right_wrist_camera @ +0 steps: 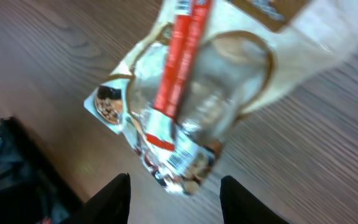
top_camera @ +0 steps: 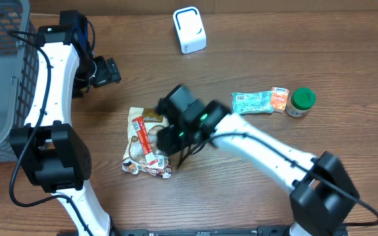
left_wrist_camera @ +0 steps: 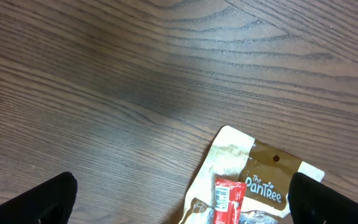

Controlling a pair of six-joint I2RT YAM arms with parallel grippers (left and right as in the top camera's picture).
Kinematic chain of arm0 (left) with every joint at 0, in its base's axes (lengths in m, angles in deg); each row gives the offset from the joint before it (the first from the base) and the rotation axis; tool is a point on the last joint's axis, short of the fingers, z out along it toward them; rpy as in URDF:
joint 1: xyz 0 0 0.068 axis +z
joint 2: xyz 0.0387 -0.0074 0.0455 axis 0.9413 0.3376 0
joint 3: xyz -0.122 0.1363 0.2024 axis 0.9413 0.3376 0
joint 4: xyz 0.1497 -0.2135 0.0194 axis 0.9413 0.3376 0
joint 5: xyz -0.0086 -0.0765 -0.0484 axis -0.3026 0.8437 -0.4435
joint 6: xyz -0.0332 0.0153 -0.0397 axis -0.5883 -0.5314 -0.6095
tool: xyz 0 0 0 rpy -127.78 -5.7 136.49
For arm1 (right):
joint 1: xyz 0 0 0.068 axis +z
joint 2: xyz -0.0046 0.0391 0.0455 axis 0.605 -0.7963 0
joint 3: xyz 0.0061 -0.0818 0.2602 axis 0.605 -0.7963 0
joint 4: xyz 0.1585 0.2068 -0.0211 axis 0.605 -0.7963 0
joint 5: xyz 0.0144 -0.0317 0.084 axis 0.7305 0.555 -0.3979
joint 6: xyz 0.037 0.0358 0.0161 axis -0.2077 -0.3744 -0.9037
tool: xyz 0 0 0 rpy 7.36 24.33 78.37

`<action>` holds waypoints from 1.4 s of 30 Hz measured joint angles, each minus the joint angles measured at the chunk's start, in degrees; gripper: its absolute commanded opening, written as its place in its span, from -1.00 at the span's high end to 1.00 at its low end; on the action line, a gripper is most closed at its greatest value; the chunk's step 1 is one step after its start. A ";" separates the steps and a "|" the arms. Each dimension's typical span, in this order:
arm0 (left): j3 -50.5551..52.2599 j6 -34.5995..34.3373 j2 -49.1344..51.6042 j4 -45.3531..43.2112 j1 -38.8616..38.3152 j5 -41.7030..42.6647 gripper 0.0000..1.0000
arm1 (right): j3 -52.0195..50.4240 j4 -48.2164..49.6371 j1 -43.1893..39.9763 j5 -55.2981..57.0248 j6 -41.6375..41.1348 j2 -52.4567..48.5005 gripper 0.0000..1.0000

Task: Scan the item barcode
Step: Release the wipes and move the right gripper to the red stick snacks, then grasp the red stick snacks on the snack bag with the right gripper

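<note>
- Snack pouch (top_camera: 146,141), red stick pack (top_camera: 143,137) on top: flat mid-table, toward the front edge.
- Right gripper (right_wrist_camera: 174,186): fingers above the pouch's end; part open, not holding it.
- Left gripper (top_camera: 109,70): spread wide, empty, over bare wood.
- Scanner (top_camera: 189,29): far edge, open table between.

One scanner (top_camera: 189,29), one basket (top_camera: 2,72), one jar (top_camera: 301,101), one pouch (top_camera: 151,118), one red bar (top_camera: 144,139), two small packets (top_camera: 252,102) (top_camera: 279,98).

A tan PanTree pouch (left_wrist_camera: 272,180) bearing a red packet (left_wrist_camera: 229,198) lies on the wooden table (left_wrist_camera: 104,81) beyond the wide-spread tips of the left gripper (left_wrist_camera: 185,202).
</note>
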 measured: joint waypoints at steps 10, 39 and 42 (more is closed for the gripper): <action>0.00 0.00 0.00 0.00 0.00 0.02 -1.00 | -0.02 8.11 9.40 14.16 -2.75 -0.70 0.07; 0.00 0.00 0.00 0.00 0.00 0.02 -0.99 | -0.02 11.58 10.14 13.40 -3.32 -12.28 0.93; 0.00 0.00 0.00 0.00 0.00 0.02 -0.99 | -0.02 11.30 10.14 13.20 -3.32 -12.17 0.93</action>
